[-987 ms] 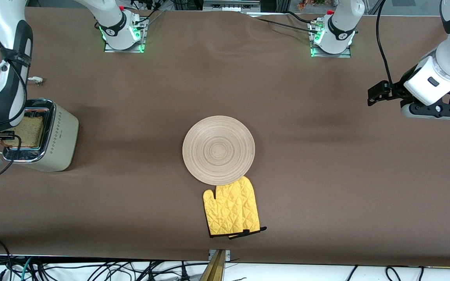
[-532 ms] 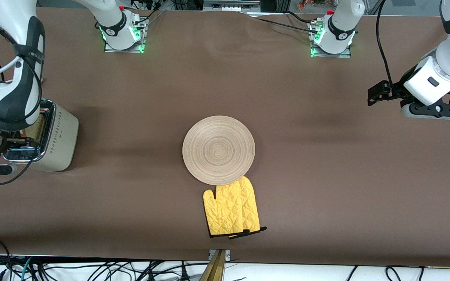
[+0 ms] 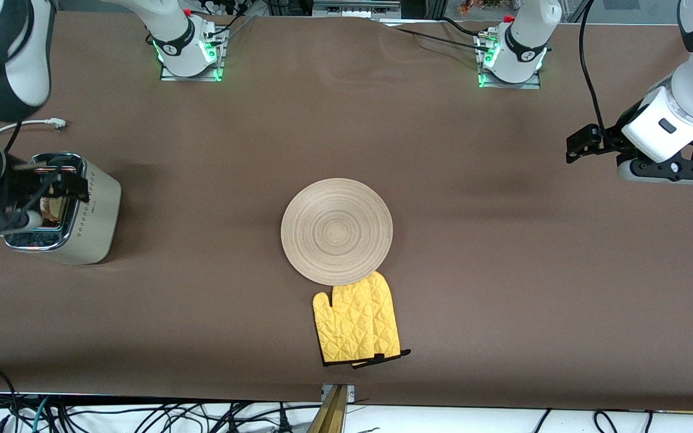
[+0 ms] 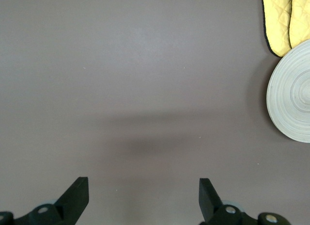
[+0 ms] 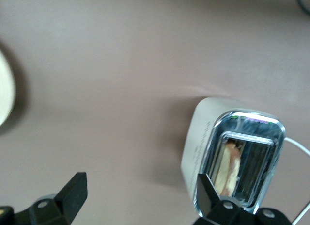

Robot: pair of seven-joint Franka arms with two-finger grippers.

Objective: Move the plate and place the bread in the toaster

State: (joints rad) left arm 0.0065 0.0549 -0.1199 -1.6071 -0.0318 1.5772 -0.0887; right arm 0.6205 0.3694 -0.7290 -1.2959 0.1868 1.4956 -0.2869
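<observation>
The cream toaster (image 3: 91,210) stands at the right arm's end of the table. The bread (image 3: 52,207) sits in one of its slots, and the right wrist view shows the slice (image 5: 230,164) inside the chrome top of the toaster (image 5: 203,137). My right gripper (image 3: 36,201) hangs over the toaster, open and empty; in the right wrist view the gripper (image 5: 141,192) holds nothing. The pale wooden plate (image 3: 337,231) lies at the table's middle. My left gripper (image 3: 587,144) waits open over bare table at the left arm's end; its wrist view shows the gripper (image 4: 143,193) empty and the plate (image 4: 293,104) off at the edge.
Yellow oven mitts (image 3: 355,325) lie against the plate's edge, nearer to the front camera, and show in the left wrist view (image 4: 286,21). The toaster's white cord (image 3: 27,123) lies on the table farther from the front camera than the toaster.
My right gripper held the bread over the toaster a second ago. The bread now sits in the slot, and the gripper has let go and lifted. The left arm has not moved.
</observation>
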